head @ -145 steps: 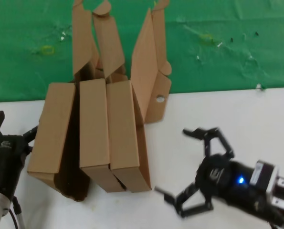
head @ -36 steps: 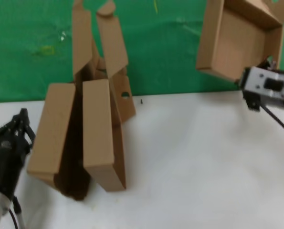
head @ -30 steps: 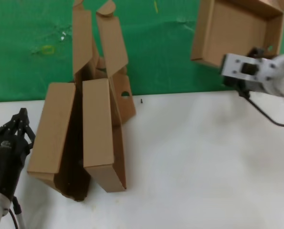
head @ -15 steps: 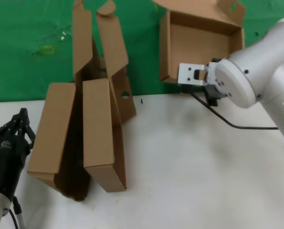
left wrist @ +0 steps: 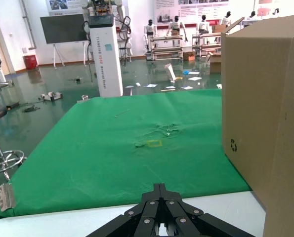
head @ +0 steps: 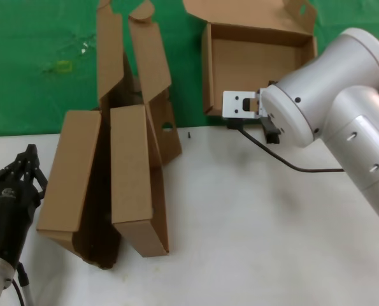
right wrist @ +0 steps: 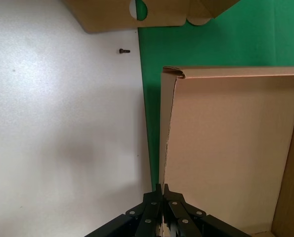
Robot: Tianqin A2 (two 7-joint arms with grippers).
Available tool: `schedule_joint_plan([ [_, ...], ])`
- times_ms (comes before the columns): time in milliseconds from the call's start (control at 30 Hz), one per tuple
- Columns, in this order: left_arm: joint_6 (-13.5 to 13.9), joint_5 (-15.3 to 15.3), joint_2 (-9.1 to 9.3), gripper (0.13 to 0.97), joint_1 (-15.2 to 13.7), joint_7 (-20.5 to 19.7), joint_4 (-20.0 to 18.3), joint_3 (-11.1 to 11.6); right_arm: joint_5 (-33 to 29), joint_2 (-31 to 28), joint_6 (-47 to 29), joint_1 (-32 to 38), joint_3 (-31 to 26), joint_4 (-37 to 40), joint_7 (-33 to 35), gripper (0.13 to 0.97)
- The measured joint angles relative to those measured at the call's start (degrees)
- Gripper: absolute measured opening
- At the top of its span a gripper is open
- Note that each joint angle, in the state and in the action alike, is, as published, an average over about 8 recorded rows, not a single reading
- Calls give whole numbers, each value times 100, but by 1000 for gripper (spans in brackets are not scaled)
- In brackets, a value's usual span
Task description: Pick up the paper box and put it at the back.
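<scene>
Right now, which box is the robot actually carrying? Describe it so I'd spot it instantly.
Find the green cloth backdrop behind the white table. In front of it on the right, the right gripper pinches one wall of the paper box. Unlike the two open boxes on the left, it gapes upward.

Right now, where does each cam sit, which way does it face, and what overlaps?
Head: up high, facing forward-down at the white table; shows the left gripper and right arm.
Left wrist: low, facing the green cloth; own fingertips shut.
Right wrist: looks along the right gripper, shut on the paper box wall.
Shared: head and right wrist both show the paper box.
</scene>
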State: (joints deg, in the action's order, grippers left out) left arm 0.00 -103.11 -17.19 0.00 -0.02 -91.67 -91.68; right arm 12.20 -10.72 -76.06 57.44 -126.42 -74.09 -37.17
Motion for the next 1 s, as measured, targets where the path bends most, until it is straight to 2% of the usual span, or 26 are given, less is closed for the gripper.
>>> schedule_joint_plan([
  [600, 0, 0, 0, 143, 0, 0, 0, 0, -109, 183, 359, -47, 90, 352, 166, 178],
  [867, 0, 0, 0, 143, 0, 0, 0, 0, -127, 221, 392, -128, 171, 282, 144, 280],
  [1000, 0, 0, 0, 143, 0, 0, 0, 0, -63, 217, 257, -138, 234, 40, 137, 280],
])
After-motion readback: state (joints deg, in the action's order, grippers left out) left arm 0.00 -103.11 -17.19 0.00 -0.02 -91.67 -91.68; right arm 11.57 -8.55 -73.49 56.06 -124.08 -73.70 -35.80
